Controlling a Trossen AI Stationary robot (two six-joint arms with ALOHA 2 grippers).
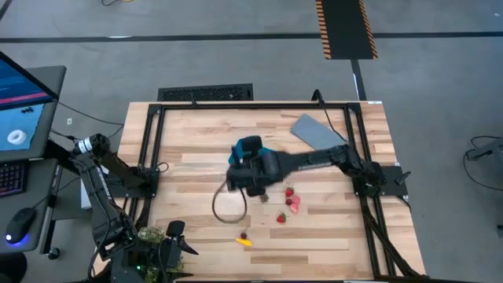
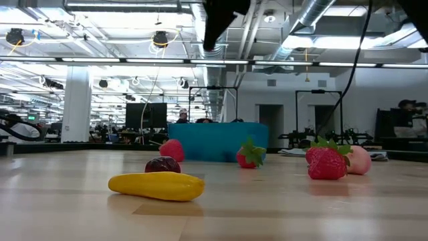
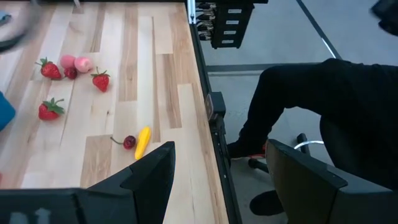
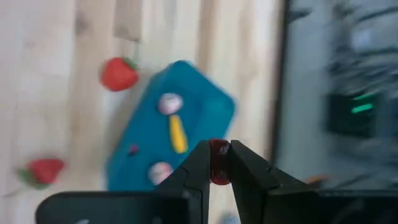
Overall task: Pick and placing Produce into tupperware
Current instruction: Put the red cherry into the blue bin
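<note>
My right gripper (image 1: pixel 244 171) hangs in the air at the table's middle, just beside the teal tupperware (image 1: pixel 247 147), and is shut on a small dark red piece of produce (image 4: pixel 218 163). The tupperware (image 4: pixel 168 124) holds two pale pink pieces, a yellow piece and a small dark one. Strawberries (image 1: pixel 289 192) and pink pieces (image 1: pixel 295 204) lie on the table to its right. A cherry (image 1: pixel 244 236) and a yellow piece (image 1: pixel 245 243) lie nearer the front. My left gripper (image 3: pixel 217 186) is open and empty at the table's front left corner. My right gripper pinches the small dark red piece (image 4: pixel 218 168) between its two fingertips (image 4: pixel 200 163). The fingers point down from above. The piece is lifted clear, over the tupperware's edge.
A flat grey lid (image 1: pixel 317 131) lies at the back right. A leafy green plant (image 1: pixel 153 236) sits by my left gripper. A dark cable loop (image 1: pixel 228 206) hangs under the right arm. A person in black (image 3: pixel 323 106) sits beyond the table's front edge.
</note>
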